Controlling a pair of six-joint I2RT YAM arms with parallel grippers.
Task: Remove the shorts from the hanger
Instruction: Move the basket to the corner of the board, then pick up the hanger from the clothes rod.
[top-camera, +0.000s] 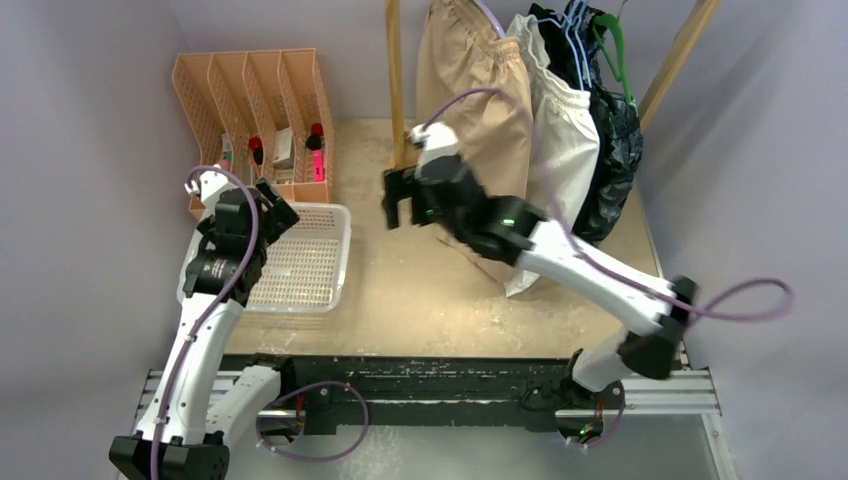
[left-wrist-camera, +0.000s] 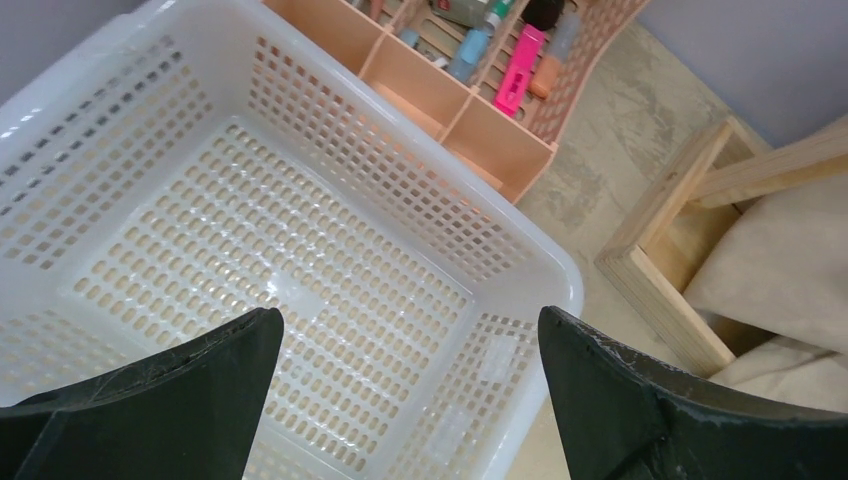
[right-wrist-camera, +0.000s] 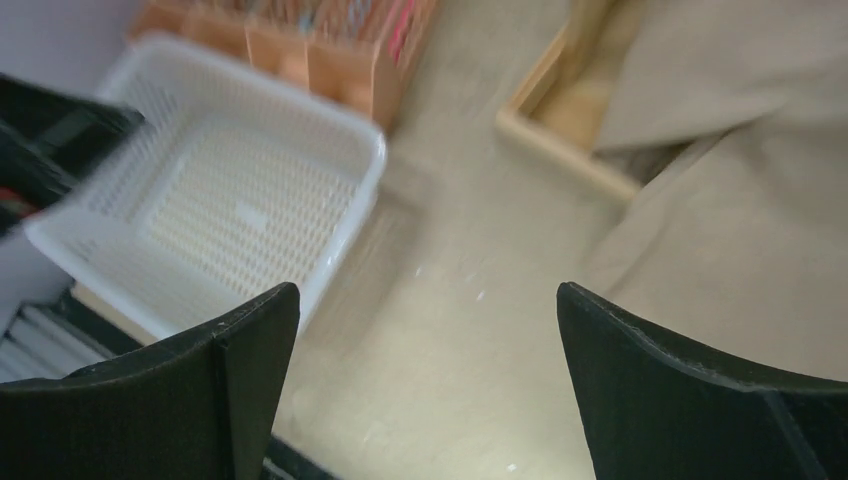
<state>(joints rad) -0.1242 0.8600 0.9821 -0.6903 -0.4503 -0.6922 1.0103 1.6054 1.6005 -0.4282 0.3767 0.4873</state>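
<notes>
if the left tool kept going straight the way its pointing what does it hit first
Most likely the organizer behind the white basket. The left tool is open and aimed over the basket's back edge toward it, and nothing lies between its fingers and the organizer. Depth is hard to judge, so the basket's edge could come first.

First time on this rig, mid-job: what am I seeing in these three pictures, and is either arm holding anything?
The overhead view shows two arms bolted at the table's near edge. The other two views come from cameras on each wrist; the black wedges are that gripper's own fingers. The left gripper hangs open over the white basket, which holds nothing. The right gripper is open beside the tan shorts, holding nothing. White shorts and darker pairs hang behind them. A peach organizer stands at the back.
</notes>
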